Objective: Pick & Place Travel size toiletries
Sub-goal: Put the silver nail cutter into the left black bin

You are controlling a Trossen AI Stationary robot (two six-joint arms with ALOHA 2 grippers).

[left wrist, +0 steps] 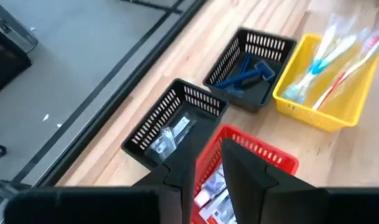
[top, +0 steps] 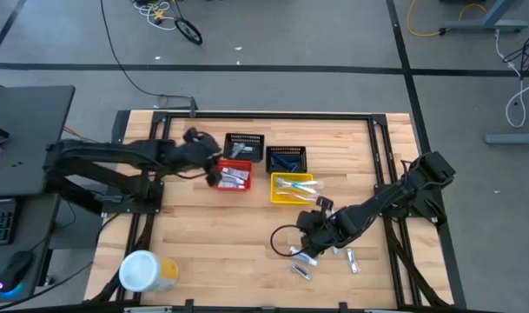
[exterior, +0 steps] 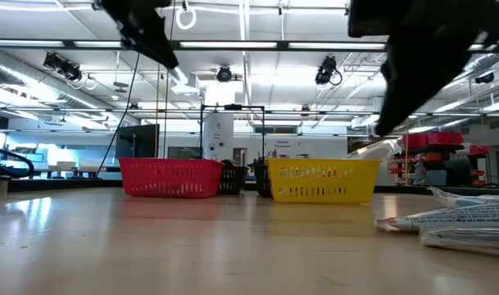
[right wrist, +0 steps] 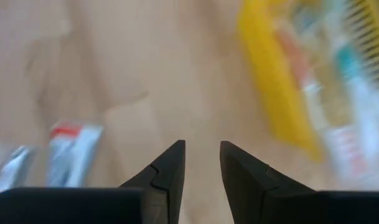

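Left claw (top: 214, 170) hangs above the red mesh basket (top: 234, 176), at its edge nearest the left arm. Its two dark fingers (left wrist: 248, 182) stand slightly apart with nothing between them. Inside the red basket lie small white tubes with red and blue marks (left wrist: 215, 196).

Right claw (top: 309, 233) is positioned low over the wooden surface (top: 221, 230), between the yellow mesh basket (top: 294, 188) and the loose toiletries. Its fingers (right wrist: 169, 174) are spread a little and pinch nothing.

Loose small white tubes (top: 300, 270) lie on the surface near its front edge, just beside the right claw; the right wrist view shows one with a red band (right wrist: 73, 151), blurred.

The yellow basket holds slim toothbrushes in blue and pink (left wrist: 329, 56). One black mesh basket (left wrist: 253, 63) holds dark blue razors (left wrist: 245, 71). A second black mesh basket (left wrist: 169, 121) holds small clear-wrapped items (left wrist: 170, 135); what they are cannot be told.

A large white-and-yellow round canister (top: 146, 271) stands at the front left corner of the surface, well apart from the baskets.
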